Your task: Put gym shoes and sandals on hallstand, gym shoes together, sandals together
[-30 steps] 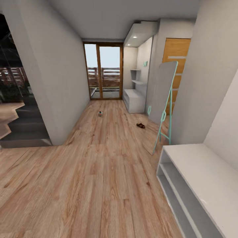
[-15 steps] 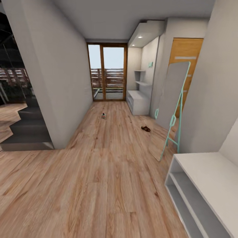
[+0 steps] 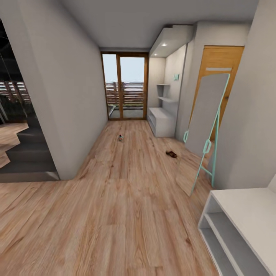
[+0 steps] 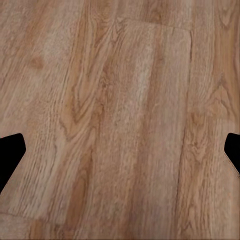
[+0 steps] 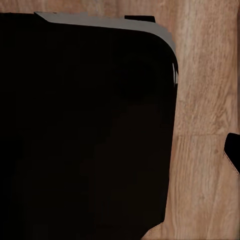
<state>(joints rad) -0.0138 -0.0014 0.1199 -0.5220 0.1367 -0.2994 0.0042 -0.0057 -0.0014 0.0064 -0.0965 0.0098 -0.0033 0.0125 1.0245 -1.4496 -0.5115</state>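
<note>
The head view looks down a corridor with light brown plank flooring, the corridor floor (image 3: 122, 199), toward a glazed wooden door (image 3: 124, 87) at the far end. One gym shoe (image 3: 120, 137) lies far off on the floor near the middle of the corridor, too small to make out beyond a pale shape with a touch of colour. One sandal (image 3: 171, 154), a small dark reddish-brown shape, lies on the floor further to the right and nearer the camera, close to the foot of a tall leaning mirror (image 3: 205, 126) with a teal frame. The two are well apart.

A white unit with wall shelves and a low bench, the hallstand (image 3: 161, 120), stands against the right wall at the far end, beside the glazed door. A second white unit (image 3: 241, 226) with a wide top and two long shelf openings sits at the near right corner of the view. A wooden door (image 3: 218, 69) stands behind the mirror, and dark steps (image 3: 27, 153) show past the left wall.

In the left wrist view, the left claw (image 4: 120, 155) hangs above bare plank floor, its two dark fingertips (image 4: 10, 152) spread wide at opposite edges with nothing between them. In the right wrist view, one dark fingertip (image 5: 232, 150) of the right claw shows at the edge beside a large black body (image 5: 85, 130); whether that claw is open or closed cannot be told.
</note>
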